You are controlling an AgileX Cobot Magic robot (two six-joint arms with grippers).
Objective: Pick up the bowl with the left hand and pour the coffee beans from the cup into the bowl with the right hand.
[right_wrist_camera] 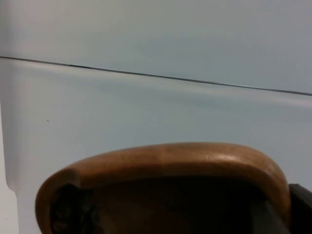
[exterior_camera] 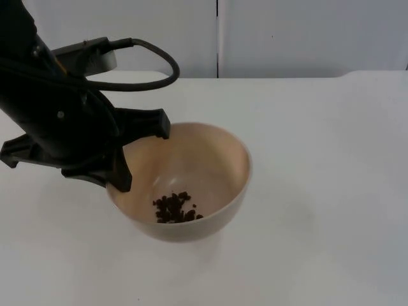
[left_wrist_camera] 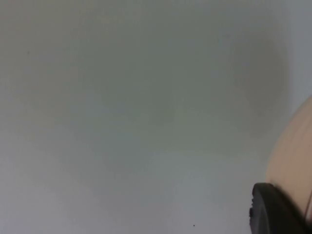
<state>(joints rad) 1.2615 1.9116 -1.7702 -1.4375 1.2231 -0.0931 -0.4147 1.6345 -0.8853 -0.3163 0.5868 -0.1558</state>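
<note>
1. The bowl [exterior_camera: 191,166], a pale beige round one, sits left of centre in the top view, its mouth turned upward and tipped a little toward the lower edge of the frame; being round, it has no long axis.
2. A small heap of dark coffee beans [exterior_camera: 175,208] lies on the inner floor of the bowl, toward its near side.
3. The left gripper [exterior_camera: 137,150] comes in from the upper left of the frame, and its jaws are clamped on the bowl's left rim, one black finger inside the wall and one outside.
4. In the left wrist view, the bowl's beige outer wall [left_wrist_camera: 295,161] stands beside a black fingertip above the white tabletop [left_wrist_camera: 122,122].
5. In the right wrist view, the brown wooden rim of the cup [right_wrist_camera: 165,161] lies crosswise with its dark opening toward the camera. The right gripper's jaws appear closed on it.
6. The grey partition wall [exterior_camera: 306,35] bounds the tabletop at the top of the frame.
</note>
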